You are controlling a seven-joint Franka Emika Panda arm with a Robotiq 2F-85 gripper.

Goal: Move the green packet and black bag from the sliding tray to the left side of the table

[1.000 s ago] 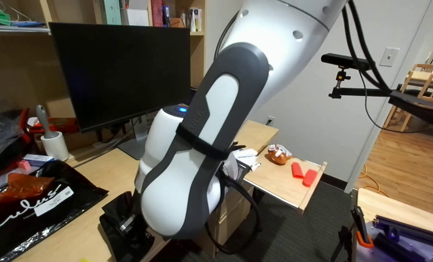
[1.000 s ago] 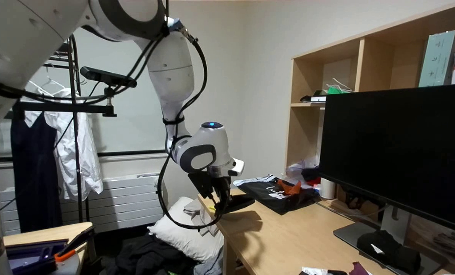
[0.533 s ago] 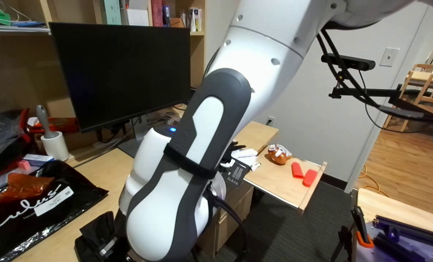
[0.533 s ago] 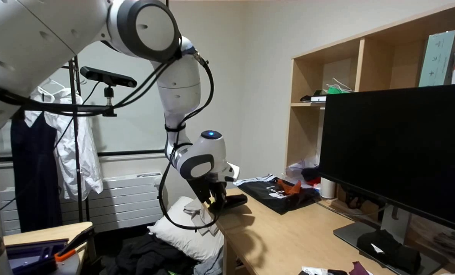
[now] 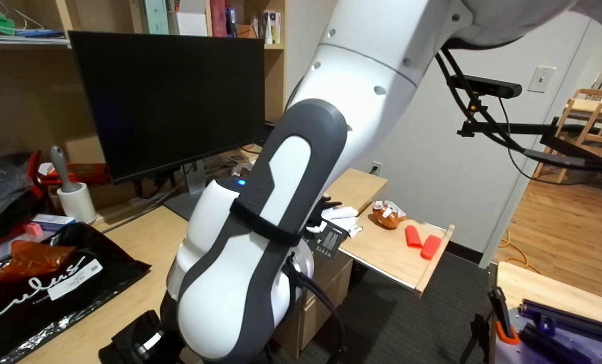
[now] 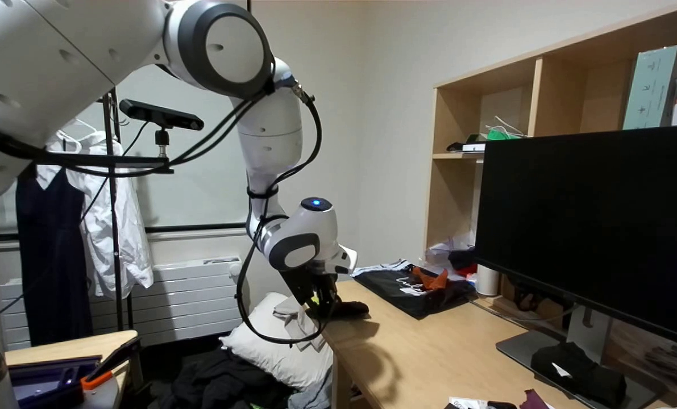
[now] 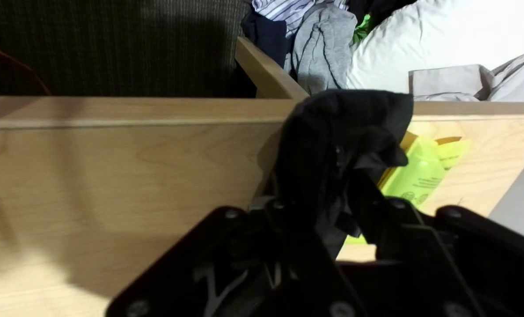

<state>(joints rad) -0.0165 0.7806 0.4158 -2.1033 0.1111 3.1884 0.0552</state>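
Note:
The black bag (image 7: 354, 119) is between the fingers of my gripper (image 7: 325, 193), low over the table's front edge. It sags beside the gripper onto the table (image 6: 406, 346) in an exterior view (image 6: 349, 309). The fingers stand partly apart with the bag between them; I cannot tell whether they still pinch it. The yellow-green packet (image 7: 420, 176) lies on the table right beside the bag, partly covered by it and the gripper. The sliding tray (image 5: 381, 255) is pulled out at the other end, far from the gripper.
A large black printed bag (image 6: 389, 287) lies farther back on the table, near the monitor (image 5: 174, 101). Red items (image 5: 430, 246) and an orange-brown item (image 5: 385, 216) lie on the tray. A pillow (image 7: 420, 48) and clothes lie below the table's edge.
The gripper has moved lower and towards the table's front edge, then nearly stopped. The bag, earlier held out stiffly above the table, now sags lower, onto the table.

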